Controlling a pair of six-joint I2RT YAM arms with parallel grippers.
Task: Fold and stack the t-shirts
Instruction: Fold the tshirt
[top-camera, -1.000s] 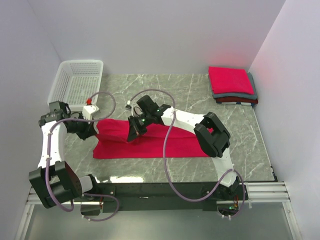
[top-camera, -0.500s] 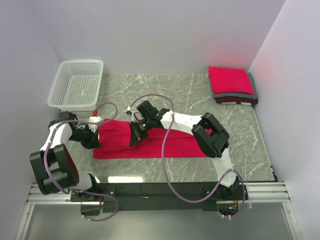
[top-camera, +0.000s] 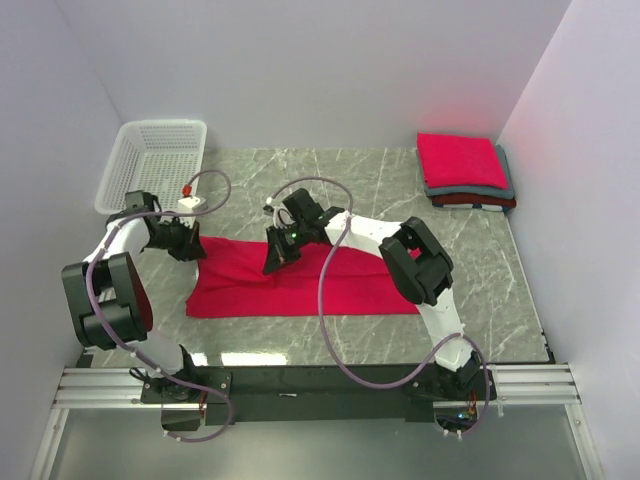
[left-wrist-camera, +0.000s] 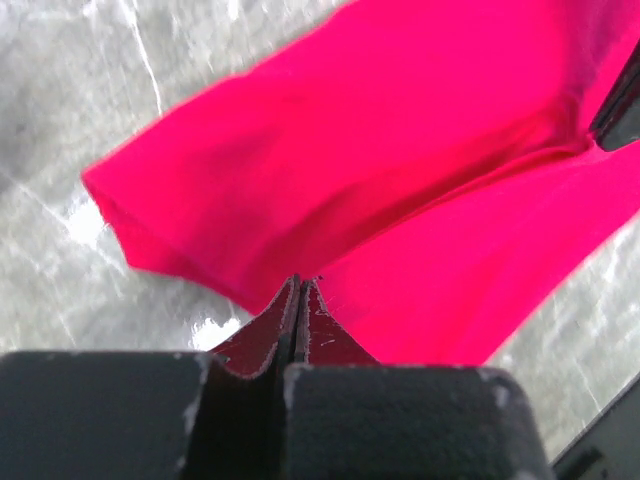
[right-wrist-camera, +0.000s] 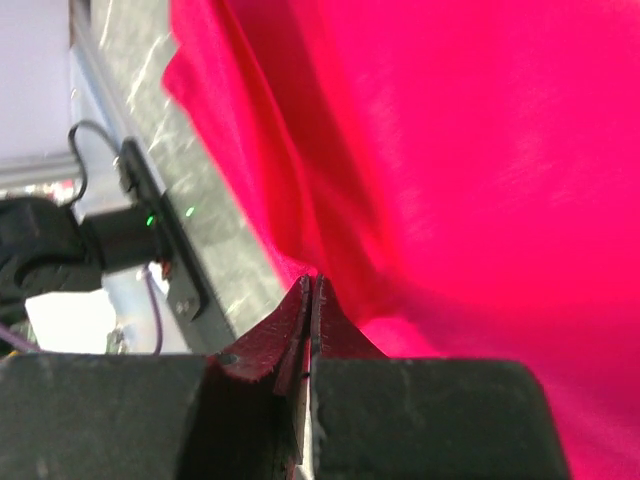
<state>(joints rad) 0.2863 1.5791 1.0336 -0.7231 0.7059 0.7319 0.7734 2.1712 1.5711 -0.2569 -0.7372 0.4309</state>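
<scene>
Marble table (top-camera: 480, 285), folded stack (top-camera: 465, 170) at 2 o'clock; left gripper (top-camera: 193, 249) and right gripper (top-camera: 271, 265) pinch crimson t-shirt (top-camera: 350, 290), mid-fold; next probably release both pinches.

My left arm (top-camera: 113, 243) and right arm (top-camera: 365, 232) are white shells between chunky black joint housings, and a thin mauve cable (top-camera: 320, 300) loops loosely along each, the left one carrying a small white plug (top-camera: 190, 204) with a red tip. Up close, my fingers (left-wrist-camera: 262, 345) are dark wedges tapering to a point, pale along the edges, set in black blocks (left-wrist-camera: 400, 420) flecked with tiny white scuffs
</scene>
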